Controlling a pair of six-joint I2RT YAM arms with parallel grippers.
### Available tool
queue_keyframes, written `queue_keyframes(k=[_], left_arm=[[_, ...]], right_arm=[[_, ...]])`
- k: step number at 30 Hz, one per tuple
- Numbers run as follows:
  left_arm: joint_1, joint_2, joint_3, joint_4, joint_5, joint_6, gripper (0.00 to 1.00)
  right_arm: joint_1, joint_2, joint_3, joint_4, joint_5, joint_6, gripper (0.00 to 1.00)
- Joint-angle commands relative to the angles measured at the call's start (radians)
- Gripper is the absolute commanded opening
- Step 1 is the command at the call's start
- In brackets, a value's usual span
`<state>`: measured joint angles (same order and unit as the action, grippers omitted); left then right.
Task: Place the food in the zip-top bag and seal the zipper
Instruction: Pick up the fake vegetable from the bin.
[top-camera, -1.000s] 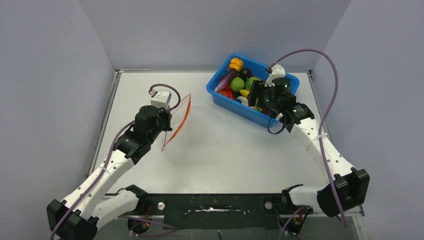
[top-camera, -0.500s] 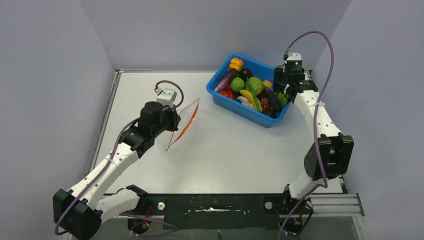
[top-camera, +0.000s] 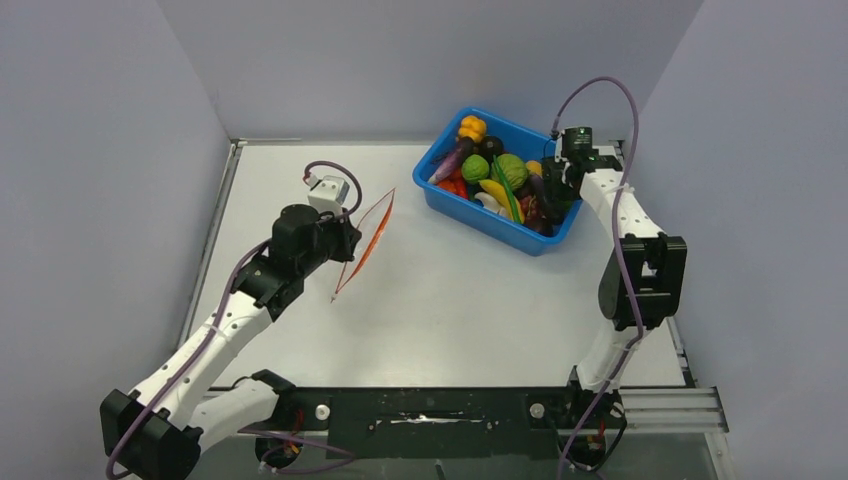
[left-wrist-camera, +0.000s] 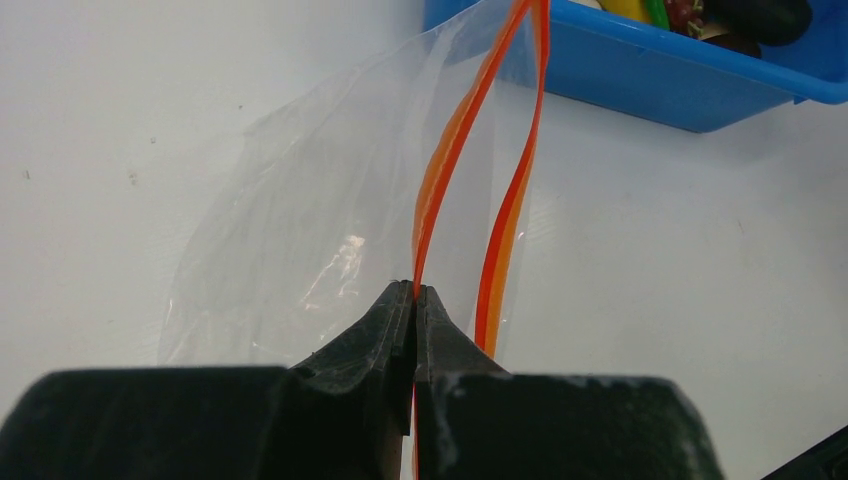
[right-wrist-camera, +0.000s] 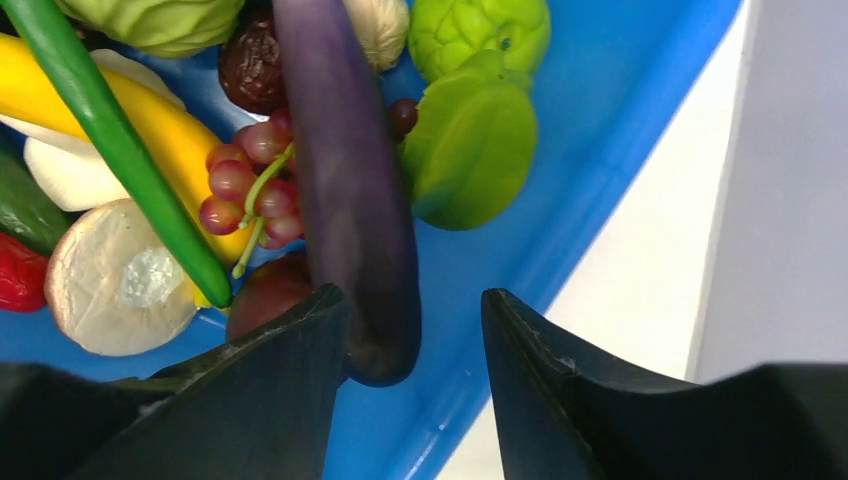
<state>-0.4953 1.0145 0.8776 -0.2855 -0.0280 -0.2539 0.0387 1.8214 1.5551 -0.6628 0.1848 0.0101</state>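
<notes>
The clear zip-top bag (left-wrist-camera: 320, 210) hangs over the table left of centre, with its mouth parted. My left gripper (left-wrist-camera: 415, 292) is shut on one red-orange strip of the zipper (left-wrist-camera: 450, 150), while the other strip runs free just to the right. In the top view the bag (top-camera: 362, 248) sits beside that gripper (top-camera: 345, 238). The food (top-camera: 497, 178) lies piled in the blue bin. My right gripper (right-wrist-camera: 412, 302) is open, low in the bin's right end. The tip of the dark purple eggplant (right-wrist-camera: 345, 170) lies between its fingers, against the left one.
The blue bin (top-camera: 478, 217) stands at the back right, its right wall (right-wrist-camera: 590, 180) close to my right finger. Around the eggplant lie a banana (right-wrist-camera: 150, 120), a long green pod (right-wrist-camera: 110, 140), grapes (right-wrist-camera: 245, 180) and a green fruit (right-wrist-camera: 470, 150). Walls enclose the table.
My right arm swung from the bin's near side to its right end and lowered in, its jaws narrowing. My left gripper shifted slightly right with the bag.
</notes>
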Motion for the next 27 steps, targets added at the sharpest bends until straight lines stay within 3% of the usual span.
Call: queue_keyframes(k=[1,11,20,27], left_arm=[[0.005,-0.024,0.010,0.069,0.026,0.021,0.00],[0.005,-0.033,-0.024,0.086,0.050,-0.004,0.00],[0.006,-0.015,0.000,0.073,0.033,0.007,0.00],[0.008,-0.015,0.003,0.085,0.044,-0.029,0.00]], right_arm=[[-0.005,-0.003,0.042,0.008,-0.068,-0.023,0.50],[-0.003,0.076,0.068,-0.030,-0.099,-0.036,0.50],[0.008,0.102,0.097,-0.043,-0.116,-0.033,0.34],[0.060,0.039,0.082,-0.023,-0.027,0.029,0.25]])
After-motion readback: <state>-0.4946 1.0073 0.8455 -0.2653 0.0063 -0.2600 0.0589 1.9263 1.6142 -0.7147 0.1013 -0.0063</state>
